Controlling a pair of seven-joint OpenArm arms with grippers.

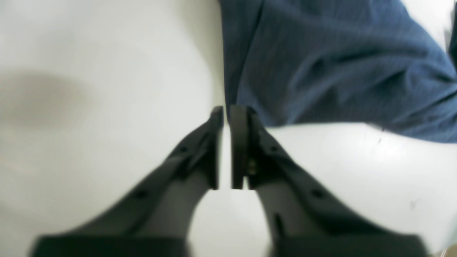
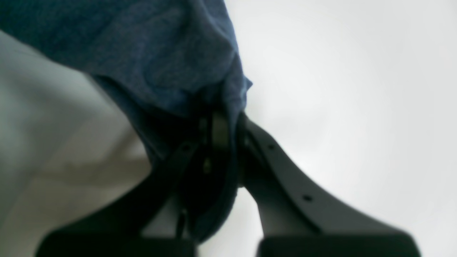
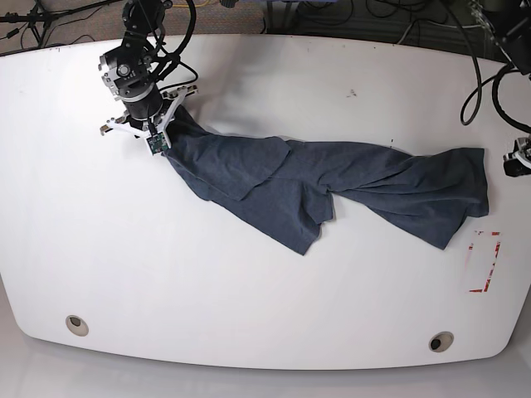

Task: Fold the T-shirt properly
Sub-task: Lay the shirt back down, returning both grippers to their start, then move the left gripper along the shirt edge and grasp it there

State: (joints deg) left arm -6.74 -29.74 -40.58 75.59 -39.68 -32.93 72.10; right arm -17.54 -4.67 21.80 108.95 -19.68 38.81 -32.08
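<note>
The dark navy-blue T-shirt (image 3: 332,182) lies stretched in a rumpled band across the white table (image 3: 249,298), from upper left to right. My right gripper (image 3: 156,141) stands at the shirt's left end. In the right wrist view the right gripper (image 2: 228,121) is shut on a bunched fold of the T-shirt (image 2: 160,53). In the left wrist view my left gripper (image 1: 226,112) has its jaws a narrow slit apart with only bare table between them. The T-shirt (image 1: 339,64) hem lies just beyond and to the right of its tips. No lettering or neck tag shows.
A red-marked rectangle (image 3: 484,261) is on the table near the right edge, below the shirt's end. Two round holes (image 3: 76,323) (image 3: 440,340) sit along the front edge. Cables (image 3: 481,75) run along the back edge and the right side.
</note>
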